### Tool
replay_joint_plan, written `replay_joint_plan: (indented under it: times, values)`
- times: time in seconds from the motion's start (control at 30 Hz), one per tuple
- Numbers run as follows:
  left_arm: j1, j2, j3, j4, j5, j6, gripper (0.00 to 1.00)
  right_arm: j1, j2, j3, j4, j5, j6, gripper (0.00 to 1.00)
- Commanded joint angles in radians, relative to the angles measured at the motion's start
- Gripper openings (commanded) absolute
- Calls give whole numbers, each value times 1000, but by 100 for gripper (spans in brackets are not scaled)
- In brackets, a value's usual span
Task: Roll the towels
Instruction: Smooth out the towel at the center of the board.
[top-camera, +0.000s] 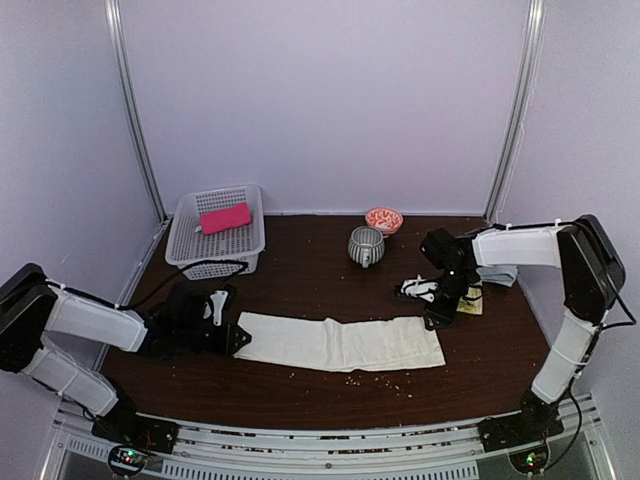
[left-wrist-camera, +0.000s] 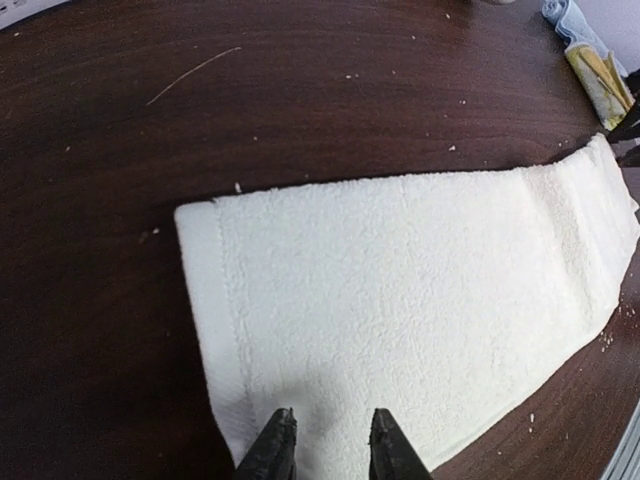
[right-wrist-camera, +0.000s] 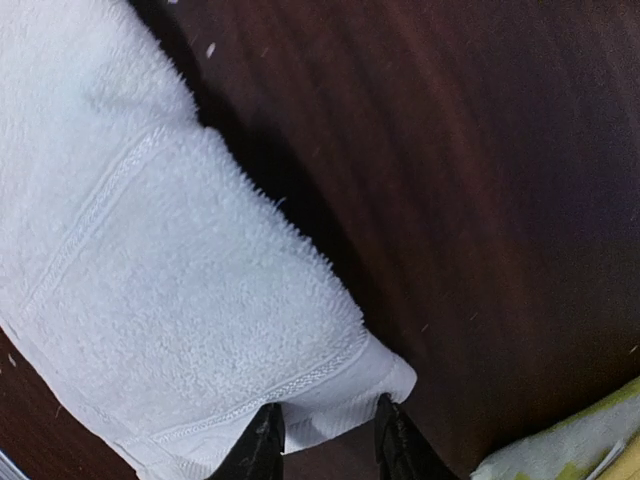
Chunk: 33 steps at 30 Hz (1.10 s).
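Observation:
A cream-white towel (top-camera: 340, 343) lies flat as a long folded strip across the table's front middle. My left gripper (top-camera: 235, 337) hovers at its left end, and the left wrist view shows the fingers (left-wrist-camera: 330, 415) apart over the cloth (left-wrist-camera: 420, 290) with nothing pinched. My right gripper (top-camera: 437, 318) sits at the strip's far right corner. There the open fingers (right-wrist-camera: 328, 405) straddle the hemmed corner of the towel (right-wrist-camera: 150, 280). A bright pink towel (top-camera: 225, 217) rests in the basket. A pale blue-grey towel (top-camera: 500, 272) and a yellow one (top-camera: 472, 300) lie under the right arm.
A white mesh basket (top-camera: 190, 250) stands at the back left. A striped mug (top-camera: 365, 245) and a small red-patterned bowl (top-camera: 384, 219) sit at the back centre. Crumbs dot the dark wood near the towel's front edge.

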<state>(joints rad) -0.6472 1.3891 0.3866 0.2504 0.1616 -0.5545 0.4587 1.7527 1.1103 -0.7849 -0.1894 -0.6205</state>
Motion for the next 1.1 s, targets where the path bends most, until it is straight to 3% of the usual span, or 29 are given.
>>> replay_joint_plan:
  times: [0.0,0.2,0.37,0.73,1.07]
  values:
    - [-4,-101,-42,-51,-54,-53,25,14,117,180,16,-43,5,32]
    - [-4,-278,-64,-179,-104,-104,25,-32,191,316,-51,-42,-7,32]
    - [-6,-368,-65,-215,-128,-144,26,-115,58,242,-86,-98,43,33]
    - [-5,-98,37,-99,-79,-91,25,-129,-98,-18,-189,-187,11,29]
    - [-8,19,44,-29,-46,-83,24,-105,-43,-41,-200,-276,-39,28]
